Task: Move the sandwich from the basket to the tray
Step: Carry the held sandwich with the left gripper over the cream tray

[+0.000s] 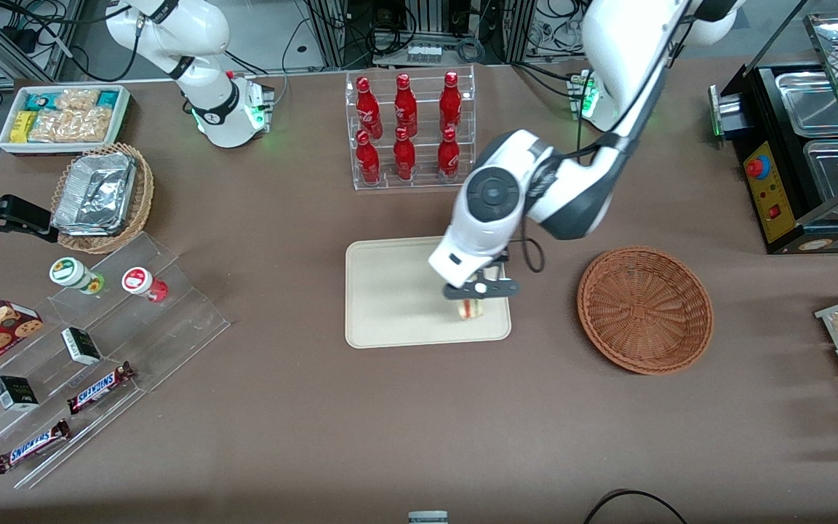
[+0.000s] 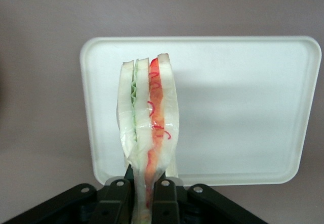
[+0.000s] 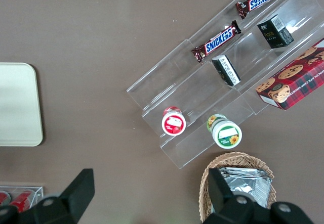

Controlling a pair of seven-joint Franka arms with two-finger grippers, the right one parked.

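The sandwich (image 2: 148,118) is a clear-wrapped wedge of pale bread with green and red-orange filling; in the front view the sandwich (image 1: 471,308) hangs well above the cream tray (image 1: 390,291), near its corner closest to the basket. My left gripper (image 1: 479,290) is shut on the sandwich, its black fingers (image 2: 115,204) pinching the wrapped end; the gripper (image 2: 144,204) points down at the tray (image 2: 243,107). The reddish-brown wicker basket (image 1: 644,309) sits beside the tray toward the working arm's end, with nothing in it.
A clear rack of red bottles (image 1: 408,127) stands farther from the front camera than the tray. Acrylic steps with snack bars and cups (image 1: 92,349), a tan basket of foil containers (image 1: 102,196) and a white bin of packets (image 1: 66,116) lie toward the parked arm's end.
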